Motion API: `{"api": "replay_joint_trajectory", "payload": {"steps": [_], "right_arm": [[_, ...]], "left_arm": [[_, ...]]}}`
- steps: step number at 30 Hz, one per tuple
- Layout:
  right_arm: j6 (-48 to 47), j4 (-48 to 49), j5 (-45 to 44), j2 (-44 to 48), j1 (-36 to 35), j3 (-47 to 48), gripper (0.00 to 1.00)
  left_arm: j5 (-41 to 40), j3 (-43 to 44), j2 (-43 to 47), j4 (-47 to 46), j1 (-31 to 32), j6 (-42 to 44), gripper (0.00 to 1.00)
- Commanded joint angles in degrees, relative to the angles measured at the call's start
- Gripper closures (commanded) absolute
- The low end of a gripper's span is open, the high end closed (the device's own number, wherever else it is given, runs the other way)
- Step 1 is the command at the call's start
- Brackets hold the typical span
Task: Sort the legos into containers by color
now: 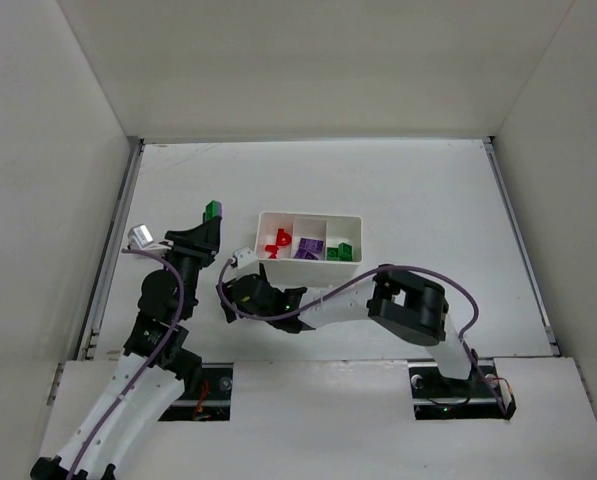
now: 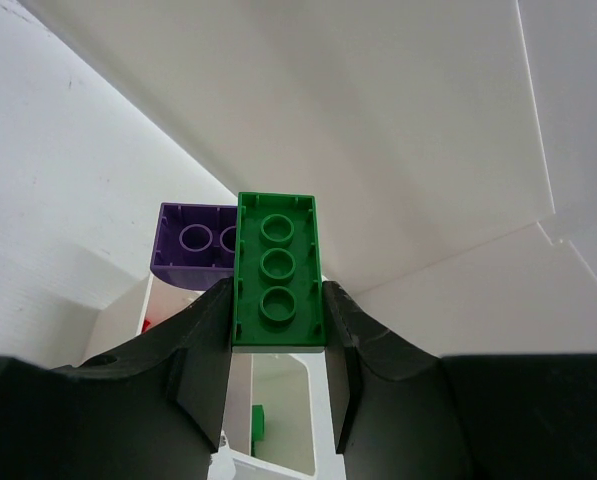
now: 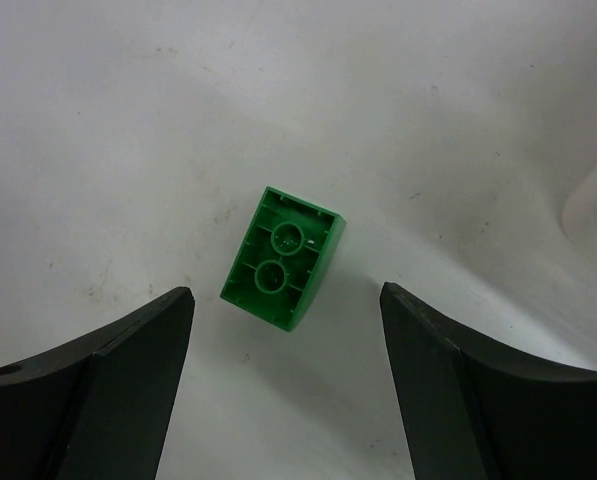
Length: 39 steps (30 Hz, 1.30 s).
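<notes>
Two arms: bolted side by side at the near edge of the table (image 1: pixel 428 190); right arm (image 1: pixel 408 305) bent across to the left, left arm (image 1: pixel 163 300) reaching toward the far edge.
Right gripper (image 3: pixel 285 298): jaws wide apart, pointing down at the table, holding nothing; just off the near left corner of the tray (image 1: pixel 308 273).
Loose green brick (image 3: pixel 281 258): flat on the table between the open fingers, touching neither, hollow underside up, turned at a slant.
Tray: white, near the middle of the table, a little left of centre, long side parallel to the near edge; three compartments side by side.
Left compartment: red bricks (image 1: pixel 278 242).
Middle compartment: purple bricks (image 1: pixel 308 247).
Right compartment: green bricks (image 1: pixel 341 251).
Left gripper (image 2: pixel 276 322): clamped on the held green brick (image 2: pixel 275 270), raised above the table, just left of the tray's far left corner.
Held green brick: gripped by its long sides, hollow underside toward the wrist camera, sticking out past the fingertips.
Purple brick (image 2: pixel 193 245): behind the held green brick, sticking out on its left, clear of both fingers; joined or only pressed against it, cannot tell.
</notes>
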<state>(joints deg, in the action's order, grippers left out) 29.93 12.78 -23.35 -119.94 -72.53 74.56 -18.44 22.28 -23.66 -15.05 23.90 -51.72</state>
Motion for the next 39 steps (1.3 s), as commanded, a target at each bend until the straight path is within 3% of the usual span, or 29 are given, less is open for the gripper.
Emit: {"api": "replay_joint_trajectory", "payload": {"steps": [1, 4, 8, 14, 16, 22, 28, 34, 39], "right_arm": [[-1.7, -0.1, -2.2, -0.6, -1.2, 3.8, 0.19], [-1.8, -0.3, -2.8, -2.7, -1.4, 5.6, 0.21], [-2.0, -2.2, -6.0, -4.8, -1.4, 7.3, 0.31], [-2.7, -2.8, -8.8, -6.4, -1.4, 8.6, 0.67], [-2.3, -2.1, -9.7, -3.2, -1.8, 6.1, 0.74], [-4.1, 5.1, -9.3, 17.4, -2.1, -9.1, 0.75], [-5.6, 2.5, -9.5, 34.0, 3.3, -18.7, 0.73], [-5.2, 0.4, -4.9, 38.5, 13.1, -22.1, 0.71], [-4.5, 0.9, -1.3, 42.3, 15.2, -24.3, 0.72]], "left_arm": [[-0.7, 1.7, 0.5, 0.9, -0.3, -1.2, 0.79], [-0.7, 1.1, 0.6, 0.9, -0.4, -1.2, 0.79], [-0.6, 1.0, 1.0, 0.9, -0.4, -0.8, 0.79], [-0.5, 1.0, 1.0, 0.9, -0.4, -0.3, 0.79], [-0.3, 0.8, 1.1, 1.2, -0.4, -0.3, 0.79], [0.9, -0.2, -0.5, 0.6, -0.2, -0.4, 0.79], [6.3, 1.0, -4.8, -0.2, 0.9, -1.1, 0.79], [10.7, 0.0, -6.2, -4.1, 3.3, -3.6, 0.78], [14.6, -0.7, -6.4, -7.4, 4.4, -6.3, 0.78]]}}
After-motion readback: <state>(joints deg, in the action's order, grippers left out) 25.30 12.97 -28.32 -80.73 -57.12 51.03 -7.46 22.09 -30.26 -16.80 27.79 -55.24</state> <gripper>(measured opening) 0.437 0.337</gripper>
